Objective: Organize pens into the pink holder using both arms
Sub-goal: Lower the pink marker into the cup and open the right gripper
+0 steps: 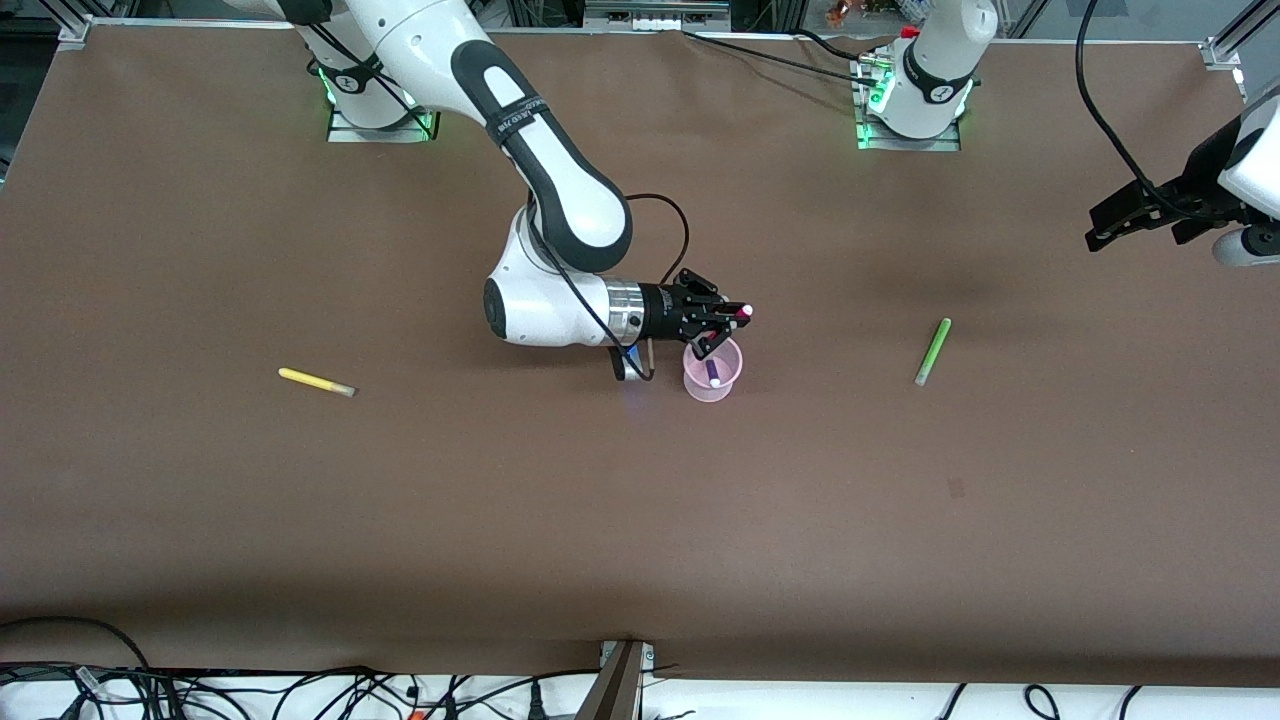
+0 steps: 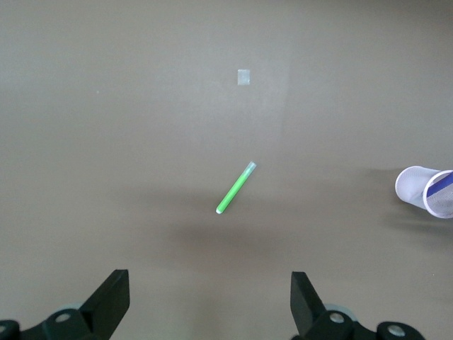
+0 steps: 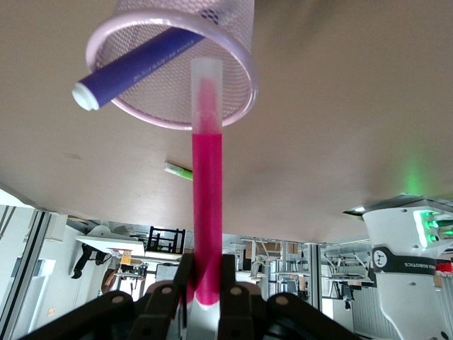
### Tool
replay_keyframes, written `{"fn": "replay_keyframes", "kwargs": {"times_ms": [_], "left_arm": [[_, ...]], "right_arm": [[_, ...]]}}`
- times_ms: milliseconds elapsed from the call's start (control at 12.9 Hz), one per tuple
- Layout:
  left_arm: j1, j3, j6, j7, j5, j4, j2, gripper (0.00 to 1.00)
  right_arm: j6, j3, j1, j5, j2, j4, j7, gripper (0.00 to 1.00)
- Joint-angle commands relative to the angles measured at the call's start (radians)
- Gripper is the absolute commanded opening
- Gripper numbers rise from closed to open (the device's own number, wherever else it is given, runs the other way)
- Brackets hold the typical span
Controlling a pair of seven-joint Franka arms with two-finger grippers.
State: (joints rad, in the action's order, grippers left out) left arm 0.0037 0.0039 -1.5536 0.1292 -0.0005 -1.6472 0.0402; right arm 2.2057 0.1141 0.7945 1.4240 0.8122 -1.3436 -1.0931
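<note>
The pink holder (image 1: 700, 392) stands mid-table with the dark purple-blue pen (image 1: 713, 372) leaning inside it. My right gripper (image 1: 722, 328) lies level just above the holder's rim, shut on the magenta-pink pen (image 1: 741, 314). In the right wrist view that pen (image 3: 207, 184) points at the holder's rim (image 3: 241, 67), beside the purple-blue pen (image 3: 138, 64). The light green pen (image 1: 932, 351) lies toward the left arm's end. The yellow pen (image 1: 316, 382) lies toward the right arm's end. My left gripper (image 1: 1095, 228) waits open and empty, high over the table's left-arm end; its wrist view shows the green pen (image 2: 235, 188) and the holder (image 2: 417, 190).
A small pale patch (image 1: 956, 487) marks the brown table nearer the front camera than the green pen. Cables lie along the table's front edge (image 1: 300, 690). A black cable (image 1: 670, 215) loops from the right wrist.
</note>
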Motion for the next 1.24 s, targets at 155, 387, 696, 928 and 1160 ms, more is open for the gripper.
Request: {"fn": "replay_keyframes", "kwargs": {"times_ms": [155, 387, 696, 928, 1160], "left_arm": [[0.001, -0.013, 0.024, 0.001, -0.006, 0.015, 0.0, 1.0], [0.004, -0.013, 0.026, 0.003, -0.007, 0.015, 0.0, 1.0], [-0.001, -0.016, 0.026, 0.004, -0.006, 0.015, 0.0, 1.0], [-0.002, -0.016, 0.026, 0.004, -0.006, 0.015, 0.0, 1.0], [-0.005, -0.016, 0.026, 0.004, -0.006, 0.015, 0.0, 1.0]], "right_arm": [[0.019, 0.006, 0.008, 0.021, 0.06, 0.084, 0.002, 0.0], [0.017, 0.006, 0.006, 0.021, 0.061, 0.084, 0.015, 0.7], [0.003, 0.013, -0.006, 0.013, 0.044, 0.109, 0.004, 0.99], [-0.012, 0.041, -0.018, -0.109, -0.017, 0.106, 0.031, 1.0], [-0.12, 0.131, -0.021, -0.217, -0.111, 0.021, 0.183, 1.0]]}}
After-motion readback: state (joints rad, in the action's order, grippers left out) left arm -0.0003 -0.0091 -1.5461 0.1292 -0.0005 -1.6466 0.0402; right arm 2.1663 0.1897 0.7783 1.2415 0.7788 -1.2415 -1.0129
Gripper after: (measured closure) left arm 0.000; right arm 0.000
